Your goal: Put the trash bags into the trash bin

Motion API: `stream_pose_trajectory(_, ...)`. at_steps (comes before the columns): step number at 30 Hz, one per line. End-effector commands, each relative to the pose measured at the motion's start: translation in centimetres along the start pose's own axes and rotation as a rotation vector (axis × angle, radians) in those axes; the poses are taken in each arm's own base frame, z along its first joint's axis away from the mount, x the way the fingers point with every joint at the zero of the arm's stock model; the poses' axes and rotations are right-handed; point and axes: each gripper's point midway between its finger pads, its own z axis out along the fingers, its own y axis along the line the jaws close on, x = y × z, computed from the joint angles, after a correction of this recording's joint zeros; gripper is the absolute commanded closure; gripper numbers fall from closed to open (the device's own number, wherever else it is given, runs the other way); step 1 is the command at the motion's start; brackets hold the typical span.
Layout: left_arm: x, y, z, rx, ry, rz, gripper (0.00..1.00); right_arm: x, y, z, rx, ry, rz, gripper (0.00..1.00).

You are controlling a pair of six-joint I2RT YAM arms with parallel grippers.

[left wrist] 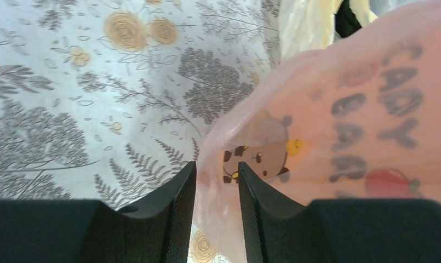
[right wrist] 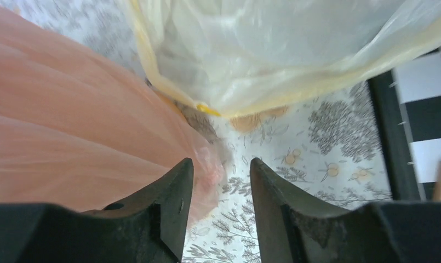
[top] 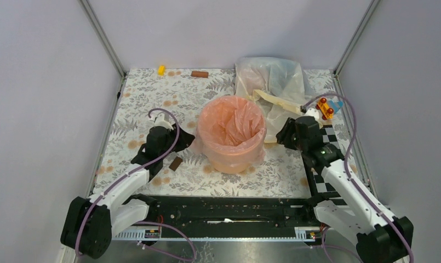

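The trash bin [top: 235, 162] is a peach-orange bucket standing mid-table. The pale-pink trash bag [top: 232, 121] lines it, its film folded over the rim and down the sides. My left gripper [top: 187, 140] sits at the bin's left side. In the left wrist view its jaws [left wrist: 217, 164] are parted, with loose pink film [left wrist: 218, 219] hanging between them in front of the bin's bear print [left wrist: 262, 156]. My right gripper [top: 281, 137] is at the bin's right side. It is open [right wrist: 221, 160], and the pink film [right wrist: 70, 126] lies just clear of its fingers.
A cream-yellow bag [top: 274, 99] and a clear whitish bag [top: 268, 70] lie behind the bin to the right. A red-and-blue toy [top: 328, 108] and a checkered board [top: 331, 137] sit at the right edge. Small blocks [top: 199, 74] [top: 161, 69] [top: 176, 163] lie on the floral cloth.
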Motion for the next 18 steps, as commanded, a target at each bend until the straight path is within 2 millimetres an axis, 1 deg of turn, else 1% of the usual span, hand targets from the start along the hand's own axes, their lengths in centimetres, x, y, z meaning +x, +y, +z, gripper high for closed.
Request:
stream_pose_trajectory(1,-0.8,1.9,-1.1,-0.128,-0.027,0.029,0.63,-6.3,0.5,-4.6,0.069,-0.138,-0.105,0.55)
stream_pose_trajectory(2,-0.8,2.0,-1.3,-0.134,-0.021,0.032,0.63,-7.4,1.6,-5.5,0.034,-0.145,-0.13,0.62)
stream_pose_trajectory(3,-0.8,1.9,-1.4,-0.133,-0.018,0.036,0.62,-8.1,2.8,-6.1,-0.006,-0.135,-0.162,0.69)
stream_pose_trajectory(4,-0.8,1.8,-1.5,-0.128,-0.017,0.038,0.62,-8.8,3.9,-6.5,-0.039,-0.12,-0.187,0.82)
stream_pose_trajectory(5,-0.8,1.7,-1.6,-0.123,-0.016,0.04,0.62,-9.9,5.4,-7.4,-0.08,-0.12,-0.207,0.95)
stream_pose_trajectory(6,-0.8,1.6,-1.5,-0.117,-0.015,0.043,0.62,-10.1,6.3,-7.5,-0.103,-0.097,-0.233,1.0)
stream_pose_trajectory(8,-0.7,1.4,-1.4,-0.102,-0.005,0.046,0.62,-9.9,8.6,-7.8,-0.17,-0.055,-0.305,1.0)
stream_pose_trajectory(9,-0.4,1.2,-1.2,-0.088,0.004,0.046,0.61,-9.4,10.1,-7.9,-0.211,-0.039,-0.352,1.0)
stream_pose_trajectory(13,0.1,-0.1,-0.3,-0.005,0.031,0.045,0.58,-6.9,14.7,-7.6,-0.315,0.029,-0.509,1.0)
stream_pose_trajectory(15,0.2,-0.4,0.2,0.006,0.047,0.045,0.58,-5.6,16.3,-6.9,-0.328,0.068,-0.574,1.0)
stream_pose_trajectory(18,0.3,-0.3,1.1,-0.001,0.072,0.054,0.58,-3.4,17.8,-5.4,-0.294,0.122,-0.691,1.0)
